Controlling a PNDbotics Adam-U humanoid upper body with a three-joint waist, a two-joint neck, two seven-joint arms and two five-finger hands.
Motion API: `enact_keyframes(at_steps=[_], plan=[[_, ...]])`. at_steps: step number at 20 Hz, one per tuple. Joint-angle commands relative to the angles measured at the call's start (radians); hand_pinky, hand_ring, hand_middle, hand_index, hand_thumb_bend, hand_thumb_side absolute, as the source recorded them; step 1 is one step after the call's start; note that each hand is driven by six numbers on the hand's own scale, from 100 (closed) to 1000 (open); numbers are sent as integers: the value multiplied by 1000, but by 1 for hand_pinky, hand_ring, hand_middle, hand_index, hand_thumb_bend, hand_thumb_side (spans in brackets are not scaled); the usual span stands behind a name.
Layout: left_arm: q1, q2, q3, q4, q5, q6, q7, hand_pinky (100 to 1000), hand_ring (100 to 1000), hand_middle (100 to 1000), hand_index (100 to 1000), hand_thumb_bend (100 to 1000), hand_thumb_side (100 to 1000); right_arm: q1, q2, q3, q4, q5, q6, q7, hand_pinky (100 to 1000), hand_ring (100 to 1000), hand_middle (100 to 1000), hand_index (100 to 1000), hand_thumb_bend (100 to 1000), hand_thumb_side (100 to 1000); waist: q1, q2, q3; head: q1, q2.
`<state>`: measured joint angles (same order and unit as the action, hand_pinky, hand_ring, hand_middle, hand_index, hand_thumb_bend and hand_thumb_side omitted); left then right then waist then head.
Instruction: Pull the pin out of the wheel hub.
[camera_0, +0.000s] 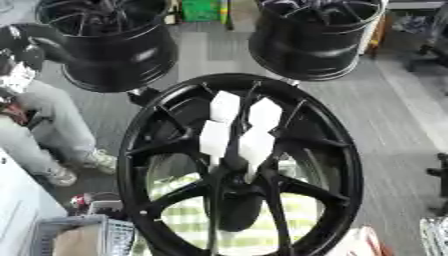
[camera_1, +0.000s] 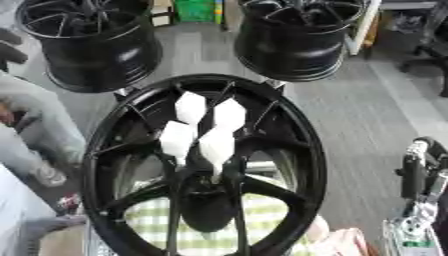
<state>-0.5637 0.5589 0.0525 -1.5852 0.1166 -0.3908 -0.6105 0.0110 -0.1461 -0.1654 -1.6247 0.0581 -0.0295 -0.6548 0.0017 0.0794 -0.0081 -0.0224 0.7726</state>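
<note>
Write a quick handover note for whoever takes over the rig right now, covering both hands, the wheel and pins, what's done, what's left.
Left hand: in view at the upper left edge. Right hand: the black and silver gripper shows at the right edge.
The black wheel hub stands facing the camera, front and centre. Four white pins are clustered at its middle, apparently all still seated.
Two more black wheels stand behind.
Done: nothing visible yet. Left: reach in, grasp a pin, pull it out.
</note>
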Motion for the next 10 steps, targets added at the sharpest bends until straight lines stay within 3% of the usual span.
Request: enact_keyframes(at_steps=[1, 3, 7, 10], plan=[[-112, 127, -109, 66, 18, -159, -58, 767, 720, 749, 839, 100, 432, -1, -26, 4, -16, 3, 0, 6, 471, 686, 771, 815, 100, 794, 5, -13, -5, 0, -3], [-194, 163, -185, 116, 8, -256, -100, 772, 731, 760, 846, 100, 358, 1, -30, 5, -15, 3, 1, 7, 471, 686, 771, 816, 100, 785, 9, -16, -9, 1, -3], [-331, 174, -336, 204, -22, -425, -199, 772, 737, 767, 848, 100, 345, 4, -38, 8, -14, 4, 2, 10, 471, 686, 770, 815, 100, 786, 20, -21, -20, 3, -3], [-403, 145, -429, 250, -51, -502, -273, 767, 732, 764, 846, 160, 371, 7, -43, 8, -13, 5, 2, 11, 471, 686, 770, 815, 100, 786, 27, -24, -24, 1, -3]])
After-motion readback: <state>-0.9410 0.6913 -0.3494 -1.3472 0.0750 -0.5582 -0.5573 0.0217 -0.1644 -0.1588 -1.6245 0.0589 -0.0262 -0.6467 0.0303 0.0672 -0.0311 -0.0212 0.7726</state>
